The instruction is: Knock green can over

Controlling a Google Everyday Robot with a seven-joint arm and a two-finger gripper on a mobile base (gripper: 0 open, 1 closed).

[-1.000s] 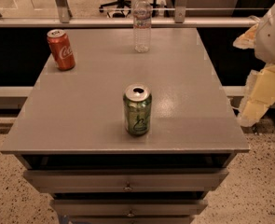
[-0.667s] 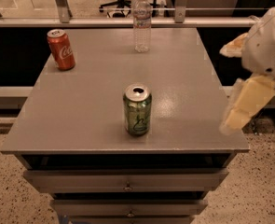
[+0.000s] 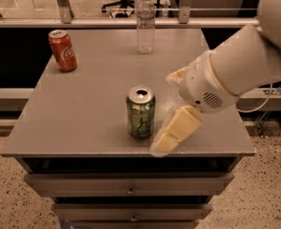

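Arm (image 3: 240,66) outstretched, jaws low, mid-frame
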